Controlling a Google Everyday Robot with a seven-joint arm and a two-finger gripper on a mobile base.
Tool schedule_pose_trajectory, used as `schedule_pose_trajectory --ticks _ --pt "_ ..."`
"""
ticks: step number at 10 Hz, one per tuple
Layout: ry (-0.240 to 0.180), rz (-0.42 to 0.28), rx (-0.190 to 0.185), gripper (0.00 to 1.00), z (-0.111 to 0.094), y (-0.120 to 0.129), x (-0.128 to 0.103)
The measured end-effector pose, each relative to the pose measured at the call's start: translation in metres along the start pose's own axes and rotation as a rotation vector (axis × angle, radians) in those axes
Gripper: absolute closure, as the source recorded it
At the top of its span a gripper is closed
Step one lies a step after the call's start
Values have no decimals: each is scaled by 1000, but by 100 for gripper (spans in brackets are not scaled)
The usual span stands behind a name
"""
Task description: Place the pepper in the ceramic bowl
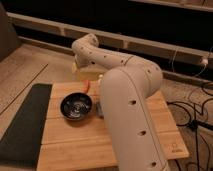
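Observation:
The ceramic bowl (76, 106) is round, glossy and black with pale streaks inside. It sits on the left middle of the wooden table (75, 145). The pepper (86, 85) is a small orange-red sliver just behind the bowl, near the table's far edge. My gripper (81, 74) is at the end of the white arm, right above and behind the pepper, and mostly hidden by the wrist. It does not touch the pepper.
My big white arm (131, 115) crosses the table's right half and hides what lies there. A blue-grey block (99, 108) peeks out beside the bowl's right rim. A dark mat (22, 125) lies left of the table. Cables (195, 110) run on the floor at the right.

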Motion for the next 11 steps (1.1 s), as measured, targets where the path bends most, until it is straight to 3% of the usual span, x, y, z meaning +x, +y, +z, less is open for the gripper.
schedule_pose_trajectory --ticks 4,7,9,11 --pt "116 16 -9 35 35 11 16" --pt "226 -5 37 35 59 13 30" --pt "278 13 68 35 71 6 35" --pt "293 52 62 35 80 7 35"
